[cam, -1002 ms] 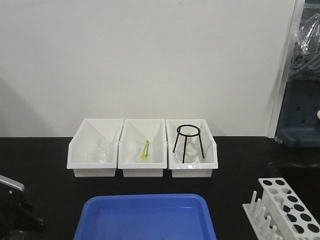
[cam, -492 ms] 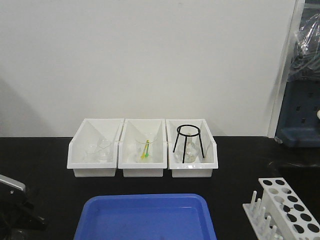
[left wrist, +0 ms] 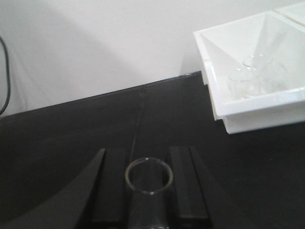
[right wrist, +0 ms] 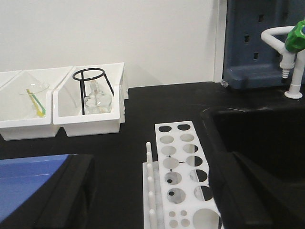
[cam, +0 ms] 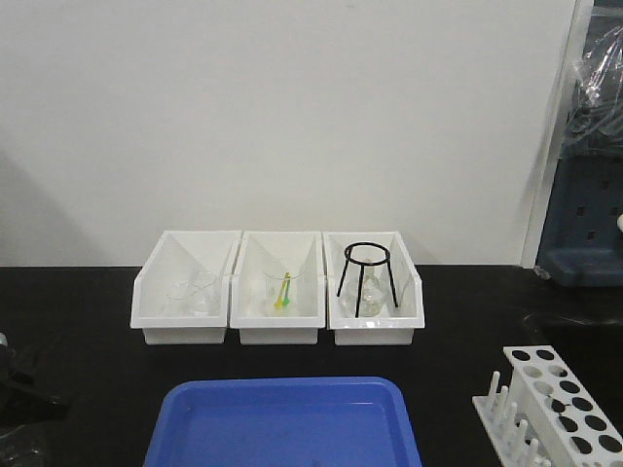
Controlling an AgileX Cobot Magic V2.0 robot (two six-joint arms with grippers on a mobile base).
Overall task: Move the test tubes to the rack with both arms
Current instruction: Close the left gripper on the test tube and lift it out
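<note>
In the left wrist view my left gripper (left wrist: 148,191) is shut on a clear glass test tube (left wrist: 148,177). The tube's open round mouth points up between the two black fingers (left wrist: 112,188), above the black table. In the front view only a dark bit of the left arm (cam: 21,391) shows at the lower left edge. The white rack (right wrist: 183,167) stands between the wide-open fingers of my right gripper (right wrist: 157,195), and the holes I can see are empty. Its pegs run along its left side. The rack also shows at the lower right of the front view (cam: 563,401).
Three white open-front bins (cam: 277,326) stand at the back, holding glassware, a beaker with a yellow-green stick, and a black tripod over a flask (right wrist: 96,98). A blue tray (cam: 282,423) lies at the front middle. A black sink (right wrist: 257,129) with a green-capped tap sits right of the rack.
The left arm has moved further left at the front view's lower left edge, and its grey block no longer shows. Nothing else has moved.
</note>
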